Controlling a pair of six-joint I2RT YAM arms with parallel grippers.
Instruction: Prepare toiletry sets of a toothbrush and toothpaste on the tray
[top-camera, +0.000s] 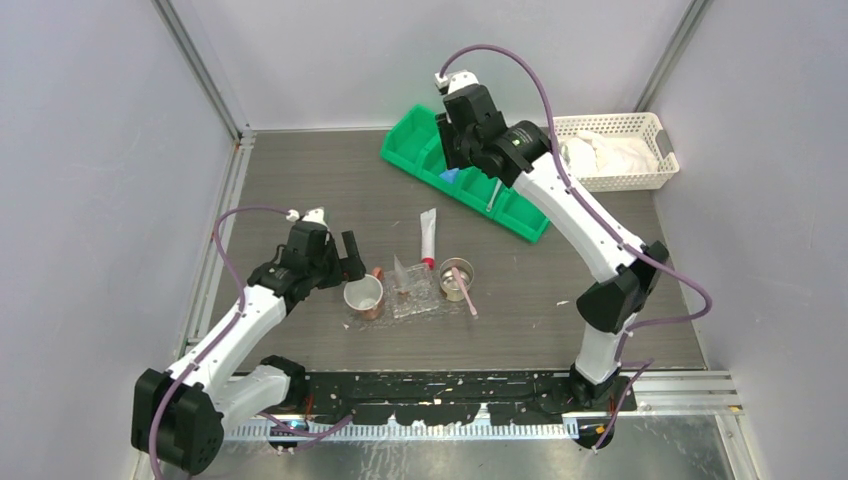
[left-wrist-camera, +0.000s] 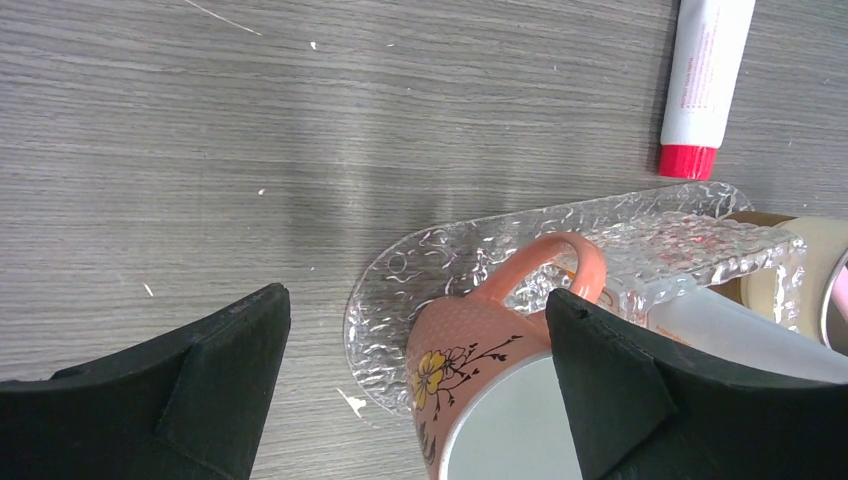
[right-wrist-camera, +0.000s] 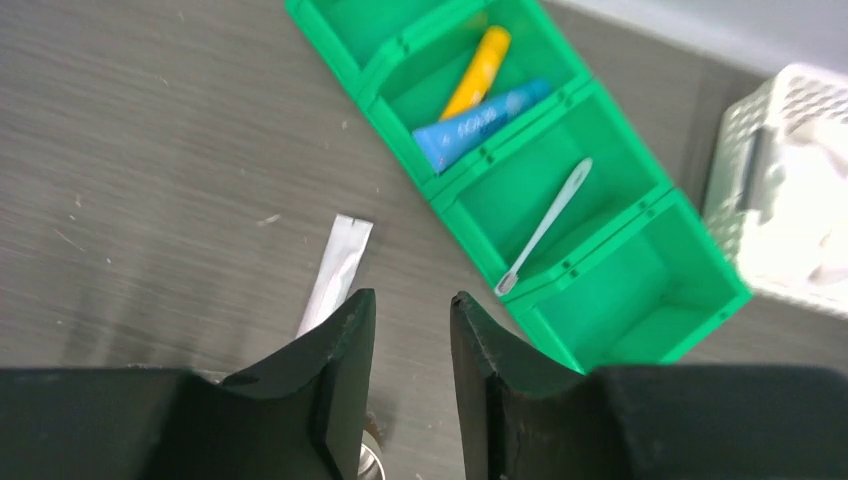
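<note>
The tray (left-wrist-camera: 400, 270), a clear, pebbled oval, lies on the grey surface (top-camera: 300, 190). One pink flowered cup (left-wrist-camera: 470, 350) sits on its left end, and a second cup (top-camera: 456, 272) holding one pink toothbrush (top-camera: 468, 300) is at its right. One white, red-capped toothpaste (left-wrist-camera: 700, 70) lies just behind; one yellow tube (right-wrist-camera: 478, 70), one blue tube (right-wrist-camera: 480, 122) and one grey toothbrush (right-wrist-camera: 545, 225) lie in the green bin (right-wrist-camera: 640, 300). The left jaws stand spread wide over the flowered cup; the right jaws are slightly parted, empty.

- Left end effector (left-wrist-camera: 415, 300) at 6 o'clock, fingers spread wide.
- Pink flowered mug (left-wrist-camera: 470, 350) at 5 o'clock, handle over clear tray (left-wrist-camera: 400, 270).
- Red-capped white toothpaste (left-wrist-camera: 700, 80) on grey counter (left-wrist-camera: 200, 150), 1 o'clock.
</note>
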